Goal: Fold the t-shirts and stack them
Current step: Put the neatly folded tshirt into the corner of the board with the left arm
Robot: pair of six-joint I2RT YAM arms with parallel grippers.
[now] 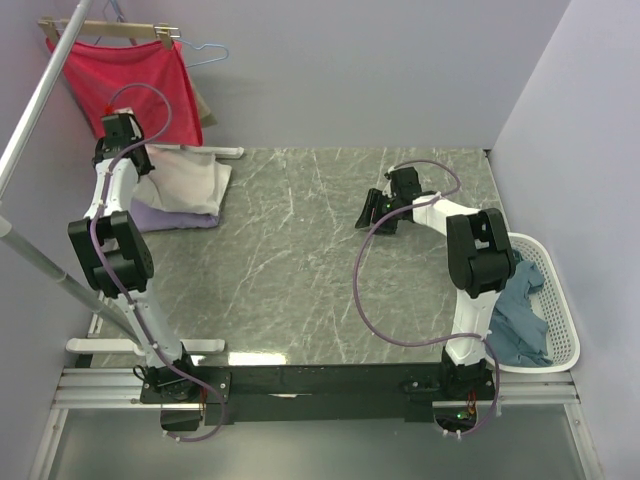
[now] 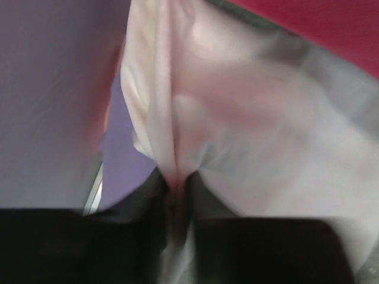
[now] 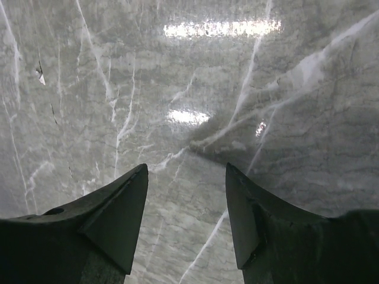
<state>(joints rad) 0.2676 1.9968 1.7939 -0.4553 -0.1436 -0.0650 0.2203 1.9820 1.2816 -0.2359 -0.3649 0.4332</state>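
Grey veined marble covers the table (image 1: 300, 265), boxed in by pale lavender walls, with both arm bases bolted along the near edge. At the near right, just beside the right arm's base, a white slotted laundry basket (image 1: 558, 290) sits with its long side running near to far. The grey-blue t-shirt (image 1: 520, 315) lies crumpled in it, stretched along that same line, unfolded. Farther in, right of centre, the right pincer (image 3: 186, 168) hangs over bare marble with its jaws spread and nothing between them. It points toward the far left, so the grey-blue t-shirt lies behind it, to the near right. Judging by this, the right arm is much the nearer one for that shirt and would have to swing back toward its own base to reach it. At the far left the left pincer (image 2: 174, 198) is pressed together on a ridge of the white t-shirt (image 1: 190, 180), the cloth gathering into a crease where the jaws meet. That shirt lies folded on the lavender t-shirt (image 1: 165, 217), whose edge shows along the near side of the pile. Beyond the pile, against the far left wall, a red garment (image 1: 130, 80) hangs from a hanger (image 1: 105, 30), apart from the stack.
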